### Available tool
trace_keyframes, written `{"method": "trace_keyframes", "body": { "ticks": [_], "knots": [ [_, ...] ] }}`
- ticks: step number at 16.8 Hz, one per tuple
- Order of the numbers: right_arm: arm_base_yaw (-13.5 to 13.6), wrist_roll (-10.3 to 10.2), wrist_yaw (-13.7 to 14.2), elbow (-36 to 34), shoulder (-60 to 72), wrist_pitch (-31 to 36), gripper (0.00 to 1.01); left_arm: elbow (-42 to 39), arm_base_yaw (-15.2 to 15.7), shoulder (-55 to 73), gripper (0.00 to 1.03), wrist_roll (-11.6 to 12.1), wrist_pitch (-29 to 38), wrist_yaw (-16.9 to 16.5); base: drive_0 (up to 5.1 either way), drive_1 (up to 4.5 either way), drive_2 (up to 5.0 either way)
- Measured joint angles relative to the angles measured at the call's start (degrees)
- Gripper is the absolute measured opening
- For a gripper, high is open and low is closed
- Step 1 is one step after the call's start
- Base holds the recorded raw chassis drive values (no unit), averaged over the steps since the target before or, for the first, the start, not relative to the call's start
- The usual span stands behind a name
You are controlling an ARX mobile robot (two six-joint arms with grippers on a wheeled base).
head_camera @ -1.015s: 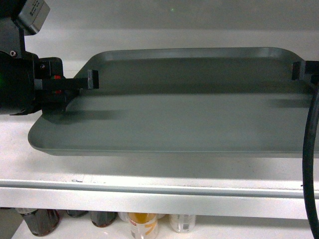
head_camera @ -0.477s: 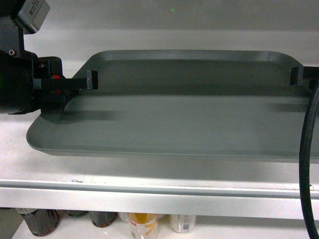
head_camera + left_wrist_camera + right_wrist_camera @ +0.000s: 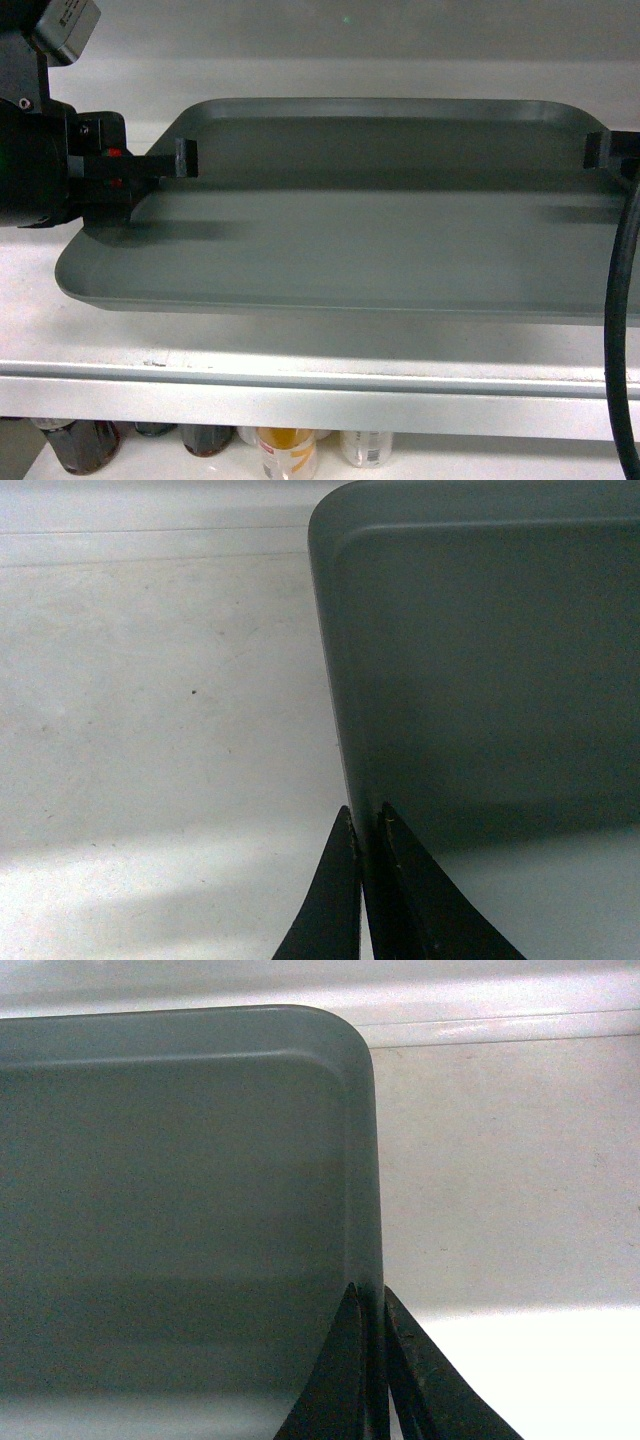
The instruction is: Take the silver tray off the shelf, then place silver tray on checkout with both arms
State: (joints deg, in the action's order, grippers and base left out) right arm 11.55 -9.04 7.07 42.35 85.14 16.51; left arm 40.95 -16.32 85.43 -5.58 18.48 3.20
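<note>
**White shelf, tray pinched at both ends**

White shelf (image 3: 300,385) fills the head view, bottles (image 3: 285,450) on the level below. Silver tray (image 3: 360,230) sits over the board, long side toward me; whether it is lifted clear or touching I cannot tell. My left gripper (image 3: 366,880) is pinching the tray's left short rim, one finger outside, one inside the lip. My right gripper (image 3: 368,1360) pinches the right short rim the same way. Both grips sit toward the back part of each end, opposite each other, likely so the wide tray stays level and doesn't twist. Rim is thin and low, so the hold looks shallow; uneven pull could let it slip. Checkout not in view. Step in hand: bringing the tray off the shelf, placement not yet done.
</note>
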Motion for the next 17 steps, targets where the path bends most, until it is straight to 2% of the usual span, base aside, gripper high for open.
{"method": "trace_keyframes", "body": {
  "ticks": [17],
  "knots": [
    [0.0, 0.0, 0.0, 0.0, 0.0, 0.0, 0.03, 0.0, 0.0, 0.0, 0.03, 0.0, 0.0, 0.0, 0.0, 0.0, 0.0]
  ]
}}
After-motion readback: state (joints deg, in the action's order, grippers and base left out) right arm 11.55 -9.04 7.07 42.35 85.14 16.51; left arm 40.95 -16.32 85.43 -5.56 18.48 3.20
